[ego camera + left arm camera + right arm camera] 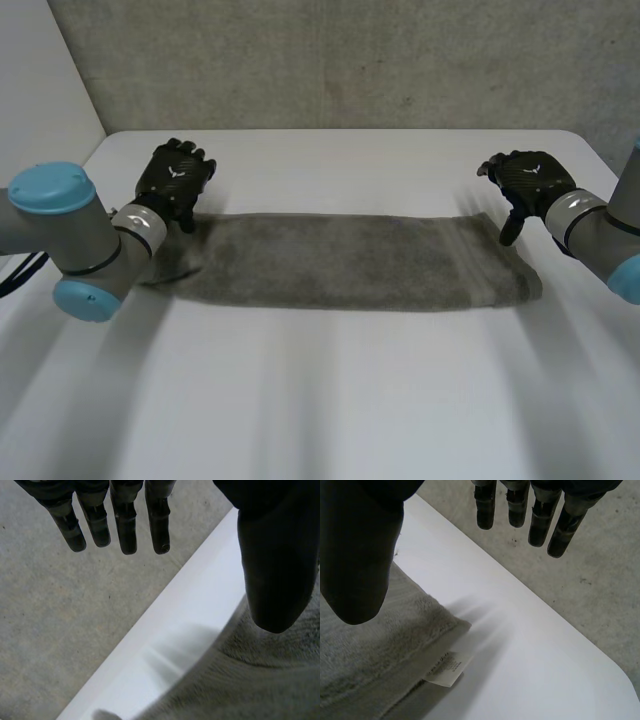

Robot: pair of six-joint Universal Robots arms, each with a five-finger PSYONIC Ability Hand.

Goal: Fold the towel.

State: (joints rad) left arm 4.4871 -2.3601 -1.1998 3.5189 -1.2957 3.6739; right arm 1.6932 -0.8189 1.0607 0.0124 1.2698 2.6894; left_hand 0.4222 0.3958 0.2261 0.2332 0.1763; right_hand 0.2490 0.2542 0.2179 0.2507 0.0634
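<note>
A grey towel [340, 262] lies as a long folded strip across the white table [320, 400]. My left hand [172, 181] hovers open just behind the strip's left end, fingers [125, 525] straight, thumb [277, 565] over the towel's [250, 680] edge, holding nothing. Open as well, my right hand [527, 183] is above the far right corner; its fingers [540, 515] are straight and its thumb [357, 555] hangs over the towel [375, 645]. A white label [446, 669] sticks out at that corner.
The table's far edge [165, 610] runs close past both hands, with grey floor [580, 555] beyond it. A grey wall [340, 60] stands behind the table. Bare tabletop stretches in front of the towel.
</note>
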